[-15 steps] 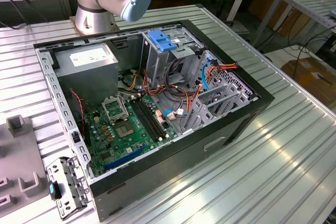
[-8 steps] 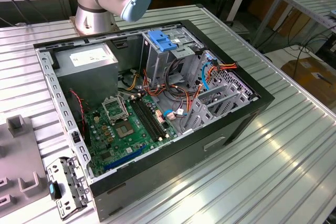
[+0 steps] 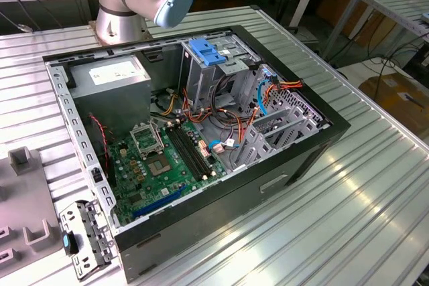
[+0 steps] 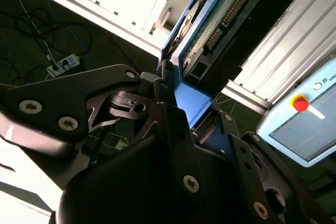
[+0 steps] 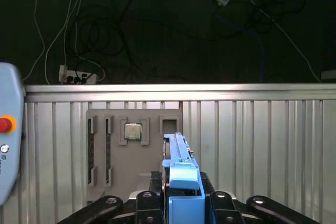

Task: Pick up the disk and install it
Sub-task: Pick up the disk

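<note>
**Item: the disk** (image 5: pixel 177 163). Metal drive with blue plastic side rails. It is clamped between the jaws of the gripper (image 5: pixel 182 192) and carried clear of the table (image 5: pixel 262 145). In the first wrist view it is seen edge-on, blue rail uppermost. In the second wrist view its circuit-board face (image 4: pixel 210 22) is turned towards the camera.

**Jaws:** closed narrow on the disk, one black finger on each side, contact at the railed end.

**Below the load, first wrist view:** ribbed metal table, grey fixture plate (image 5: pixel 100 182) and a processor chip (image 5: pixel 132 131) seated in one of the plate's recesses.

**Destination, exterior view:** open computer case (image 3: pixel 295 159) lying on the table, motherboard (image 3: pixel 161 165) exposed. A drive cage (image 3: pixel 201 78) stands at the far end, topped by a blue latch plate (image 3: pixel 208 51). Orange and red cables (image 3: pixel 231 115) hang loose beside it.

**Status:** pick-up done; installation not yet done. How far the disk is from the case cannot be told.

**Handling notes (judgement):**
- The grip is at one end, so most of the body overhangs. Slow, level travel would limit any twisting in the jaws.
- The rails should meet the cage guides square, since a skewed entry would likely jam.
- Approach on the side away from the loose cables.
- Press along the disk's length only.
</note>
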